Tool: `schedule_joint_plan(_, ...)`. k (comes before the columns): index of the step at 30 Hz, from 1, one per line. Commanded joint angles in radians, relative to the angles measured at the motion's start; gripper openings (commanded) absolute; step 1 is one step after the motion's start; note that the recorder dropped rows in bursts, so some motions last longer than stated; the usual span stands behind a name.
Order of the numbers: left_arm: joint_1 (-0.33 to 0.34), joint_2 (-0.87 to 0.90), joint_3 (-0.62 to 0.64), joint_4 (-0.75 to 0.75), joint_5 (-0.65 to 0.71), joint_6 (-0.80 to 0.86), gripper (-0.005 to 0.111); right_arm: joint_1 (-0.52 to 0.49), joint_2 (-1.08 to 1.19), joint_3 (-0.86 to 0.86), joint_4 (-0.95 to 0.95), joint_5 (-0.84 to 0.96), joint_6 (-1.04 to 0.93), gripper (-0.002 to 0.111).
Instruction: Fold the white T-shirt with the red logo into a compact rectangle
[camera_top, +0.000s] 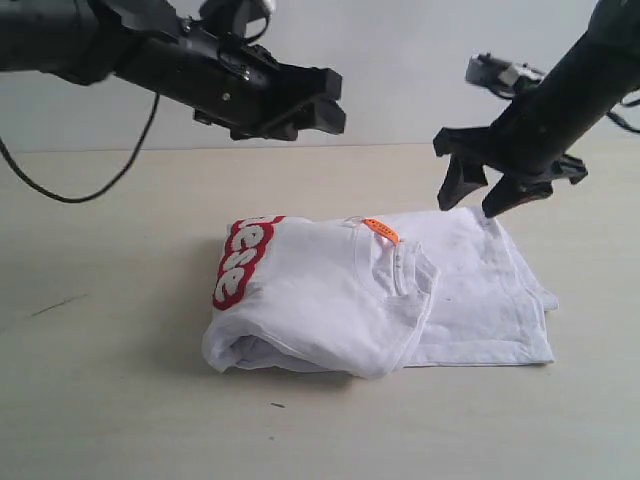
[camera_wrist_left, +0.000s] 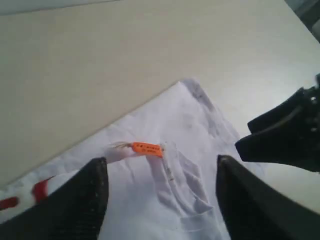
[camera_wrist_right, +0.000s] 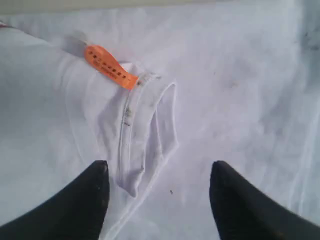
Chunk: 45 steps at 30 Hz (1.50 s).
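Two grippers hang open and empty above the desk. The white T-shirt lies folded near its middle, long axis running left to right in the exterior view, with the red logo wrapped over the left end and the orange collar tag at the far edge. The left gripper is well above the far left part, and the right gripper is above the right part.

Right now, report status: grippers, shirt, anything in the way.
Left gripper open, empty, raised. Right gripper open, empty. White T-shirt lies folded, red logo at its left end. No obstruction seen.
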Motion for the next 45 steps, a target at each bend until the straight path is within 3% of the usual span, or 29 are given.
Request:
schedule_joint_plan(1,0.058,-0.073,-0.006,0.227,0.109,-0.119,0.061,-0.004,0.119,0.001,0.179,-0.039,-0.157,0.058)
schedule_joint_plan(3,0.068,-0.087,-0.006,0.37,0.133,-0.199,0.061,0.004,0.176,0.001,0.305,-0.046,-0.265,0.058)
schedule_joint_plan(5,0.071,-0.087,-0.006,0.451,0.148,-0.238,0.061,0.004,0.216,0.001,0.304,-0.073,-0.277,0.058)
schedule_joint_plan(9,0.072,-0.083,-0.006,0.461,0.15,-0.238,0.061,0.004,0.233,0.001,0.187,-0.14,-0.221,0.058)
schedule_joint_plan(16,0.076,-0.082,-0.001,0.46,0.16,-0.238,0.061,0.005,0.251,0.001,0.335,-0.084,-0.283,0.058)
schedule_joint_plan(26,0.076,-0.082,0.005,0.471,0.182,-0.238,0.061,0.067,0.288,0.001,0.278,-0.069,-0.265,0.058)
schedule_joint_plan(29,0.076,-0.082,0.005,0.473,0.196,-0.238,0.061,0.069,0.286,-0.01,0.273,-0.069,-0.249,0.05)
schedule_joint_plan(35,0.076,-0.082,0.005,0.486,0.205,-0.238,0.061,0.069,0.274,-0.063,0.203,-0.009,-0.224,0.0)
schedule_joint_plan(45,0.076,-0.082,0.005,0.486,0.207,-0.238,0.061,0.069,0.14,-0.08,0.15,-0.042,-0.225,0.0)
